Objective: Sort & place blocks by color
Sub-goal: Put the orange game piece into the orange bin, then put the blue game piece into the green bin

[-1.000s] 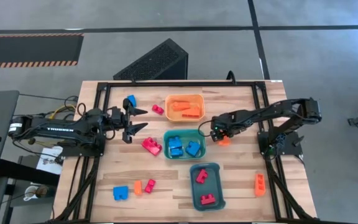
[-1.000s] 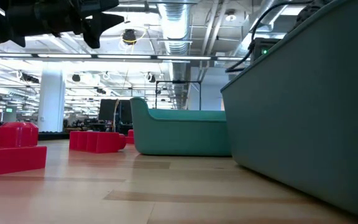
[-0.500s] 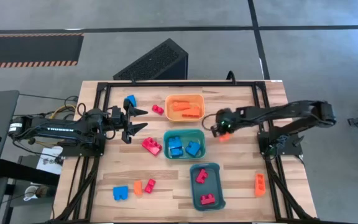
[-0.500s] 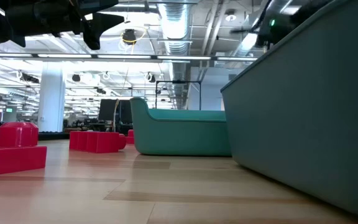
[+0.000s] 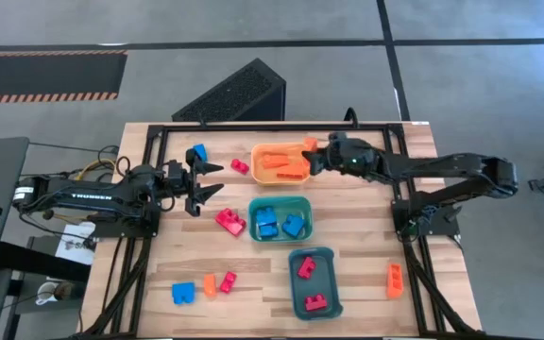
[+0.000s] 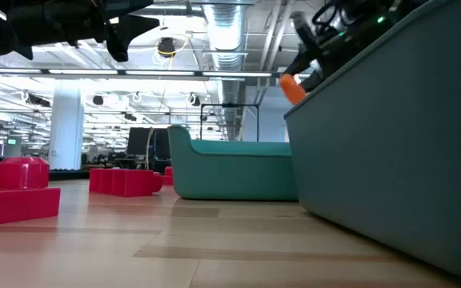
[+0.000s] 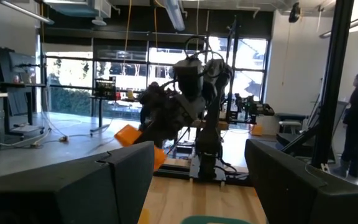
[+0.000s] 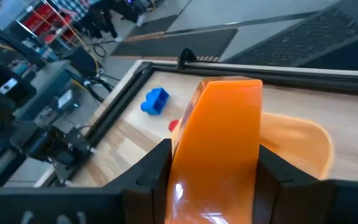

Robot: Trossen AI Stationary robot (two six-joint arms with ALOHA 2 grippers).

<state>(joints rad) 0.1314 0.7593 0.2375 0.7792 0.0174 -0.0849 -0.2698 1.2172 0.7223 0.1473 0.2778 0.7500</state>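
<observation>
Over the orange tray [image 5: 281, 151] on the worktop [image 5: 357, 264], the right tool [image 5: 312, 156] pinched an orange block [image 8: 219, 146] between its fingers, seemingly poised to drop it among matching pieces. Across the worktop, the left tool [image 5: 206, 179] waited, spread and empty.

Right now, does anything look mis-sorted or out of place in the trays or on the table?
Nothing looks mis-sorted: the orange tray holds orange blocks, the green tray blue ones, the teal tray red ones. Several blocks still lie loose on the table. The right gripper holds an orange block above the orange tray's edge.
</observation>
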